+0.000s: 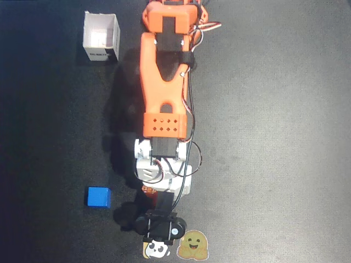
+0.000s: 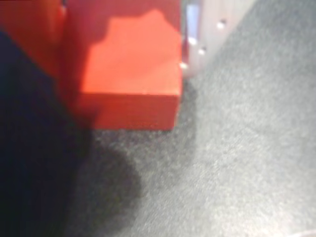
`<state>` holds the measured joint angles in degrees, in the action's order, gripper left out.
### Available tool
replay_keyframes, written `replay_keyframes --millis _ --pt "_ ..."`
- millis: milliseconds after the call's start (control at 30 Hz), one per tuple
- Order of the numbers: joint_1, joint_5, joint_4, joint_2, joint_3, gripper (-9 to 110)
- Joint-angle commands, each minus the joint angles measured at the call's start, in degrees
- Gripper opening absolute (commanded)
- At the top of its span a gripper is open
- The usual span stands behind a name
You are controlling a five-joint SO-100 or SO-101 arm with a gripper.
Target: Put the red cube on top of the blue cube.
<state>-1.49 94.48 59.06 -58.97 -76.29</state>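
Observation:
The red cube (image 2: 133, 106) fills the upper left of the wrist view and rests on the dark mat. My gripper (image 2: 121, 74) is around it. An orange finger (image 2: 29, 29) presses its left side and a white finger (image 2: 197, 34) touches its right side. In the overhead view the wrist and its camera cover the cube, and only an orange sliver shows under the wrist. The blue cube (image 1: 98, 197) sits alone on the mat, to the left of the wrist and apart from it.
A white open box (image 1: 101, 37) stands at the upper left in the overhead view. The orange arm (image 1: 163, 87) runs down the middle. Two cartoon stickers (image 1: 194, 245) lie by the bottom edge. Dark mat surrounds everything.

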Motion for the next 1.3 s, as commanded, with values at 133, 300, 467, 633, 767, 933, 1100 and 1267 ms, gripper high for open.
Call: replay_keyframes --millis 133,300,467,633,767,933,1100,1267 --pt "0.5 0.7 -0.9 -1.5 -0.3 5" --pt "0.8 0.7 -0.4 -2.9 -0.4 5" --pt "1.4 1.3 1.3 -5.9 -0.3 5" --pt "2.1 2.9 4.3 -9.2 0.4 5" --pt "2.7 2.9 5.1 -11.3 0.4 5" --pt "4.5 3.0 6.0 -12.7 0.5 5" --pt "6.1 3.0 7.6 -12.7 2.2 6" --pt "7.9 2.9 8.5 -12.6 3.4 6"
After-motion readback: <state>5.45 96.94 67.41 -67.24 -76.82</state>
